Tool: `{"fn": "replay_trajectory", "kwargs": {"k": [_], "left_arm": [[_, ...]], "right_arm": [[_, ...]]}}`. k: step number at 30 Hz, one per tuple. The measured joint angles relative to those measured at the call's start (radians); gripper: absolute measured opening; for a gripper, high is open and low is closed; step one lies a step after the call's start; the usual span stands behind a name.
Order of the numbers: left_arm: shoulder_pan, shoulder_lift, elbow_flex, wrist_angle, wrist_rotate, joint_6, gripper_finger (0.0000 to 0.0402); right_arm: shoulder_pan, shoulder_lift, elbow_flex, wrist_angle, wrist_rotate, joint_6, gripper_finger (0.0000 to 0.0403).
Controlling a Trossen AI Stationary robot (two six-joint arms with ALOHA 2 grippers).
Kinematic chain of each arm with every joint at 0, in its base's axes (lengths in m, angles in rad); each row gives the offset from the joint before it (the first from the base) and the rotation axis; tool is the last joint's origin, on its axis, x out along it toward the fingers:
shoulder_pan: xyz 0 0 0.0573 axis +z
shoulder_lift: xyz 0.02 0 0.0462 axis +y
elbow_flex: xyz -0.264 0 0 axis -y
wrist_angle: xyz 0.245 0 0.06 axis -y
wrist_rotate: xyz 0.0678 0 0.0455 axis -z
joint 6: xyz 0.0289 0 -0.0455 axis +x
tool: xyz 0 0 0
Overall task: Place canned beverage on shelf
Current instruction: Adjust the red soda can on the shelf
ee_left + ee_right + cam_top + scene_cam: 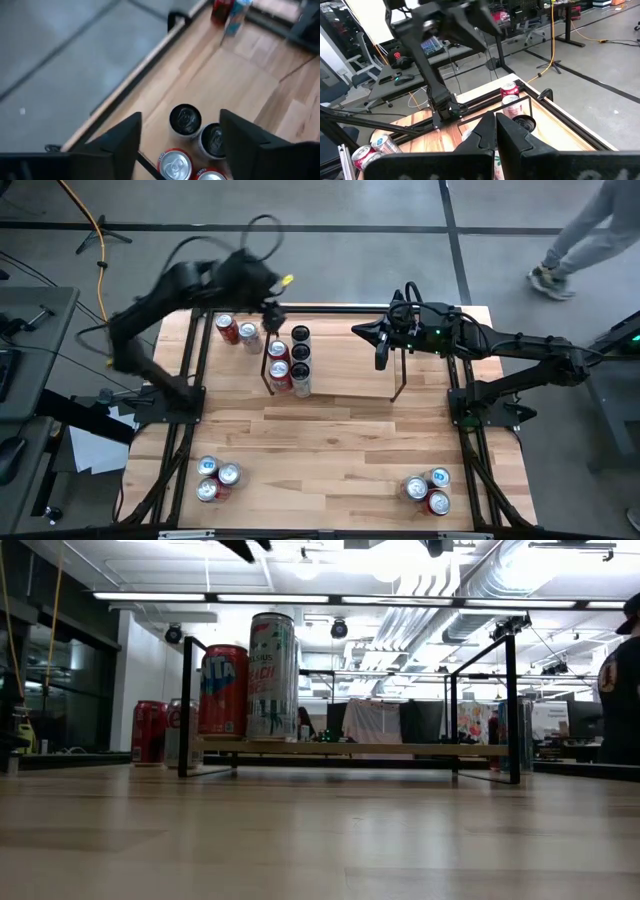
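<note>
The shelf (pixel 340 365), a low black rod rack with a light wooden top, stands mid-table toward the far edge. Several cans (pixel 290 360) stand upright on its left end; the low view shows a red can (pixel 224 690) and a taller white can (pixel 272 675) there. My left gripper (pixel 272 310) hangs open above the shelf's far left corner with nothing between its fingers; below it are dark-topped cans (pixel 185 119) and silver-topped ones (pixel 175 162). My right gripper (pixel 380 348) is shut and empty, hovering over the shelf's right part (pixel 495 135).
Two cans (pixel 236 330) stand on the table left of the shelf, by the far left corner. More cans cluster near the front left (pixel 215 478) and front right (pixel 430 488). Black rails (pixel 190 380) edge the wooden table. A person (pixel 575 240) walks beyond the far right.
</note>
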Motion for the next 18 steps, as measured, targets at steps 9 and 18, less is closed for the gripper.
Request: {"fn": "replay_trajectory", "kwargs": {"k": [9,18], "left_arm": [[-0.065,-0.589,-0.821,0.426,-0.100,-0.205,0.0033],[0.015,-0.730,-1.178,0.426,-0.061,-0.637,0.0002]], "right_arm": [[0.000,0.000,0.000,-0.004,0.000,0.012,0.0000],[0.000,0.000,0.000,-0.004,0.000,0.047,0.0000]]}}
